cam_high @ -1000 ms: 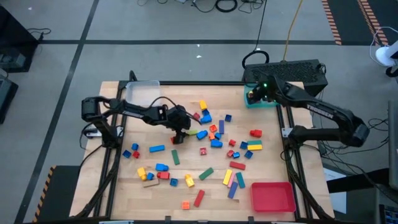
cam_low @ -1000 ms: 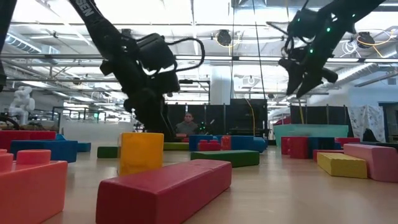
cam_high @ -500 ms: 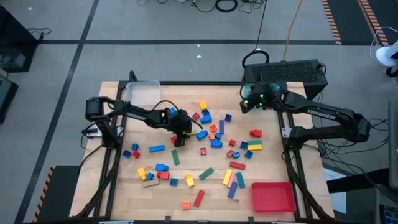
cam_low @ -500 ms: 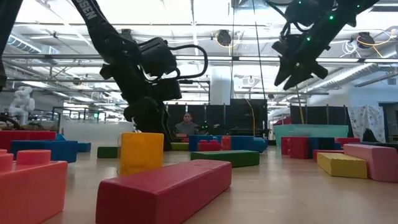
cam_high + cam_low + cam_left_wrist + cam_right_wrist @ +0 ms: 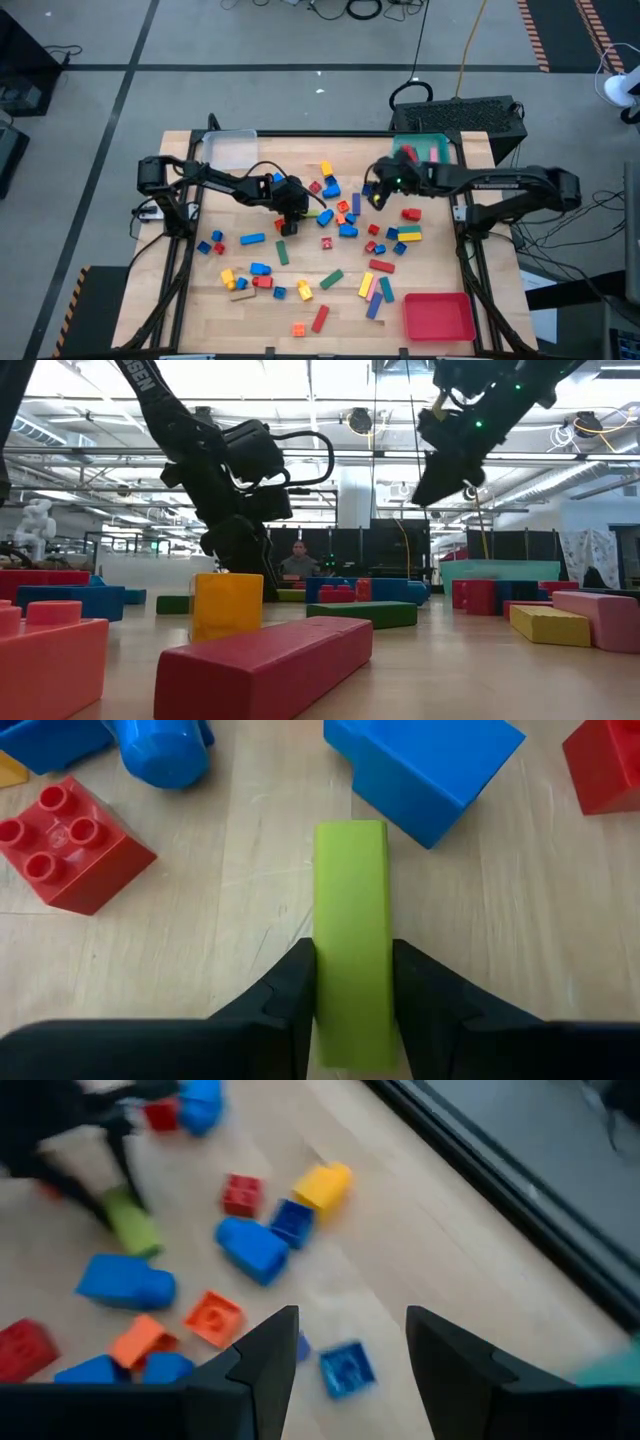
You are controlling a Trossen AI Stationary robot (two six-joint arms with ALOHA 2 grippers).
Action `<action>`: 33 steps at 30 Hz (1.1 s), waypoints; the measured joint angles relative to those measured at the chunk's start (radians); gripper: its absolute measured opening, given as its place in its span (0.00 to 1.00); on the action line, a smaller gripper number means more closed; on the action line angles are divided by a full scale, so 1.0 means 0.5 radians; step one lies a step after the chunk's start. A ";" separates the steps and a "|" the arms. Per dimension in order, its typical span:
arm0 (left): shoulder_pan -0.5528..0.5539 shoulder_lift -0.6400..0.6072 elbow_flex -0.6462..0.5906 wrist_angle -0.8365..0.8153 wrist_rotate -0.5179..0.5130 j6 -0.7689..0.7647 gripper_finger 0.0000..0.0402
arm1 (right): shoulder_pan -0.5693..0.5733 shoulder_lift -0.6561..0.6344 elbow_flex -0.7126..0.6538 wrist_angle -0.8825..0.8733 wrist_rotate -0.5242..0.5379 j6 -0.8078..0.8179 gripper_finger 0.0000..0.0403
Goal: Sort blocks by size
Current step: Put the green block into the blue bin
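Many blocks lie scattered on the wooden table [image 5: 240, 300]. One of them, a light green bar [image 5: 350, 930], lies flat near the table's middle [image 5: 318, 211], and my left gripper [image 5: 352, 970] is shut on it. In the low view a yellow block [image 5: 227, 605] hides the left gripper's fingertips. My right gripper [image 5: 375, 196] hangs open in the air over the blocks right of the middle. In the right wrist view its fingers [image 5: 352, 1320] hold nothing, and blue [image 5: 346, 1366], orange [image 5: 212, 1318] and red [image 5: 241, 1193] blocks lie below. My left gripper pinches the green bar's two long sides [image 5: 322, 982] between its two fingers, at the end nearer the arm. The fingers come slanting down from the table's left, and the bar runs on ahead of them. The bar lies flat on the table.
A clear tray [image 5: 230, 150] stands at the far left, a teal tray [image 5: 428, 150] at the far right and a red tray [image 5: 438, 316] at the near right. Blue [image 5: 425, 765] and red [image 5: 70, 845] blocks lie close around the green bar.
My right gripper has swung from above the teal tray toward the table's middle, a little nearer and lower, and has rolled as it went. It stays open with nothing in it.
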 joint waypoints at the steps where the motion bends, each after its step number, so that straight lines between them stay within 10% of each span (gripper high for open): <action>1: 0.000 -0.006 -0.001 -0.001 0.000 0.000 0.27 | 0.026 0.020 0.000 0.041 -0.001 -0.069 0.42; 13: 0.058 -0.089 0.065 -0.077 0.030 0.005 0.27 | 0.235 0.233 -0.001 0.257 -0.001 -0.461 0.42; 33: 0.148 -0.091 0.112 0.144 0.719 -0.126 0.27 | 0.615 0.784 0.001 1.095 0.216 -1.658 0.42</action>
